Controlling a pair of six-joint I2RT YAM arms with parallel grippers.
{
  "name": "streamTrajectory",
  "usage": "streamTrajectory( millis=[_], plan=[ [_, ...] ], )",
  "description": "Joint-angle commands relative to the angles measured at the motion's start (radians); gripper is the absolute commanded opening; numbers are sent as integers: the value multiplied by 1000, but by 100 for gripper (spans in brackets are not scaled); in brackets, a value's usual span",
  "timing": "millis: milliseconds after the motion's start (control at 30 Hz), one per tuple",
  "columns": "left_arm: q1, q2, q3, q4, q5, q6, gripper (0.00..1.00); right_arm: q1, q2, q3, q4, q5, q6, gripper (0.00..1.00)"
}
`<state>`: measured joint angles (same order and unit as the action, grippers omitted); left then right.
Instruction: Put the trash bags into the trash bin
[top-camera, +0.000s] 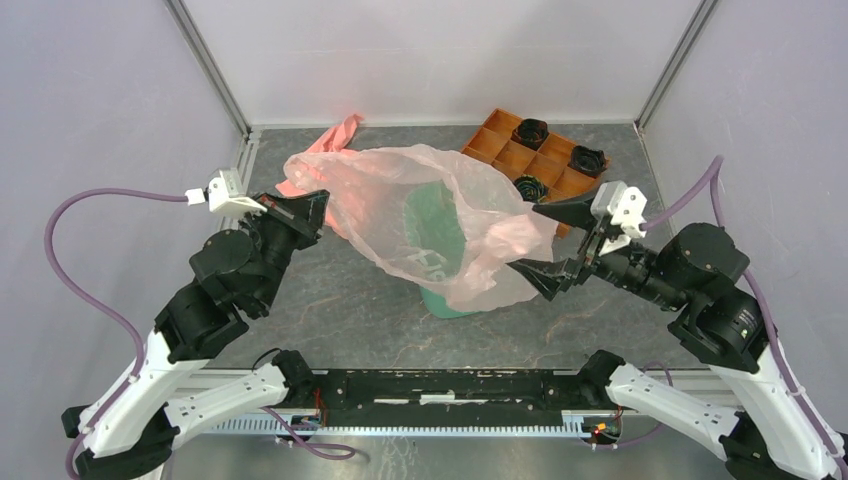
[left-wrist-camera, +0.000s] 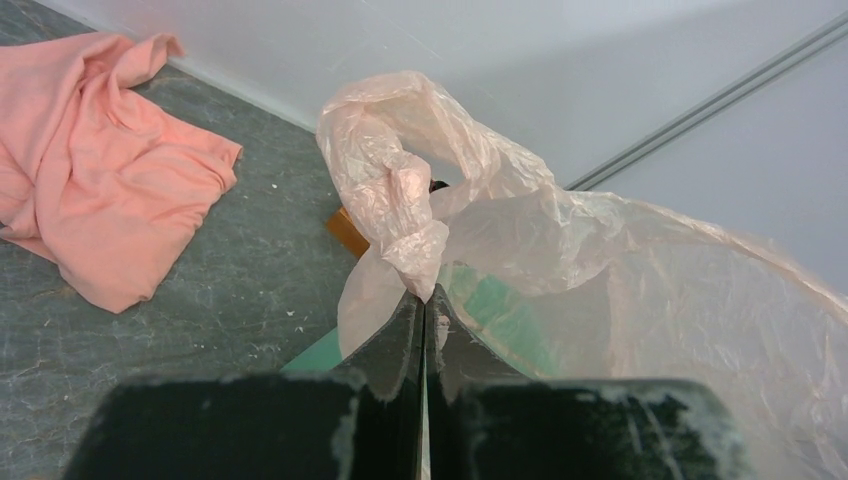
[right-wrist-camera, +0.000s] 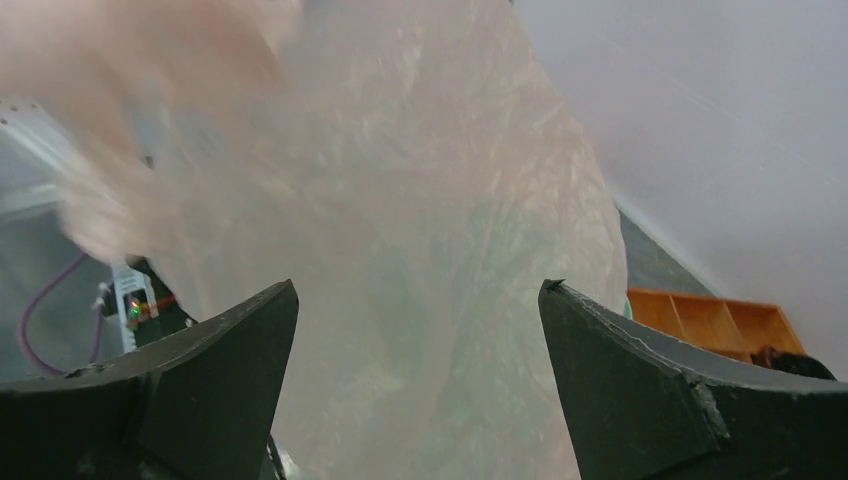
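The translucent pale pink trash bag (top-camera: 400, 200) is spread open and in the air above the mint-green trash bin (top-camera: 450, 303), which stands at the table's middle and shows through the film. My left gripper (top-camera: 318, 202) is shut on the bag's bunched left edge; in the left wrist view my gripper (left-wrist-camera: 424, 295) pinches the bag (left-wrist-camera: 400, 200), with the bin (left-wrist-camera: 500, 312) behind it. My right gripper (top-camera: 523, 237) is open at the bag's right side, one finger above and one below its edge. In the right wrist view my gripper (right-wrist-camera: 420, 290) is wide open and the bag (right-wrist-camera: 400, 200) fills the gap.
A salmon-pink cloth (top-camera: 335, 140) lies at the back left, also in the left wrist view (left-wrist-camera: 100, 170). An orange compartment tray (top-camera: 500, 150) with black round parts (top-camera: 530, 130) sits at the back right, just behind my right gripper; it also shows in the right wrist view (right-wrist-camera: 710, 320).
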<state>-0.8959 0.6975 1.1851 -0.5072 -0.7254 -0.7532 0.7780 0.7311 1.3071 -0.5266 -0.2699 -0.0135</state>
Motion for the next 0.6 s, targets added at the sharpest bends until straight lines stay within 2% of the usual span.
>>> streamTrajectory(
  millis=[0,100,300,367,467,567],
  plan=[
    [2,10,37,28,-33,11,2,0,-20,-45,-115,124,-87,98],
    [2,11,38,31,-27,8,2,-1,-3,-99,-124,146,-103,98],
    [2,12,44,29,-9,2,2,0,57,-223,108,232,-18,97],
    [2,7,40,31,-3,-3,2,-1,119,-240,217,292,58,88],
    [2,4,41,29,8,-11,2,-2,243,-217,304,371,153,63],
    [2,0,44,29,20,-21,2,0,388,-165,343,430,197,49]
  ],
)
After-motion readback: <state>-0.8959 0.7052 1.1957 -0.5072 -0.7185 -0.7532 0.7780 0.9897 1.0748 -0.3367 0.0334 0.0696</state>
